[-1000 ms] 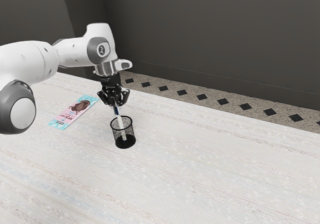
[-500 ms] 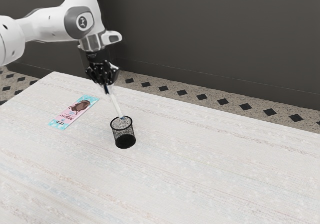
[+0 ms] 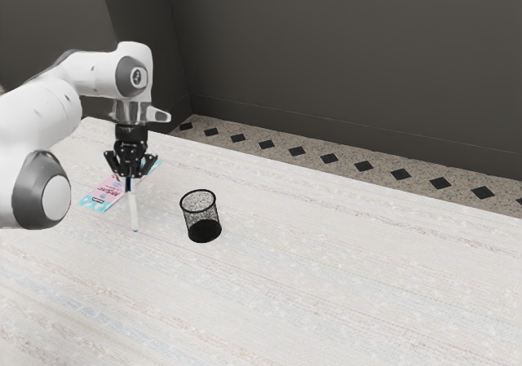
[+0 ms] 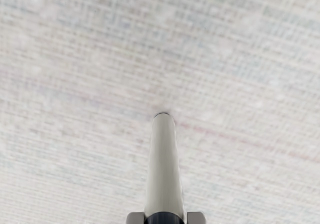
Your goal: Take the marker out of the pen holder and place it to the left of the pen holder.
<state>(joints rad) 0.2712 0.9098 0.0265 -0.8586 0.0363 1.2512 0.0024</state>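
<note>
"Because your gripper (image 3: 130, 174) is clamped on the marker (image 3: 134, 211), which hangs nearly upright below it, you are in the placing step, I think."

"Yes — and the pen holder (image 3: 201, 220) stands apart from your gripper, toward the exterior view's right. I cannot tell if the marker touches the table (image 3: 326, 301). Next you should lower it gently and release low — dropped upright, it may topple and roll."
</note>
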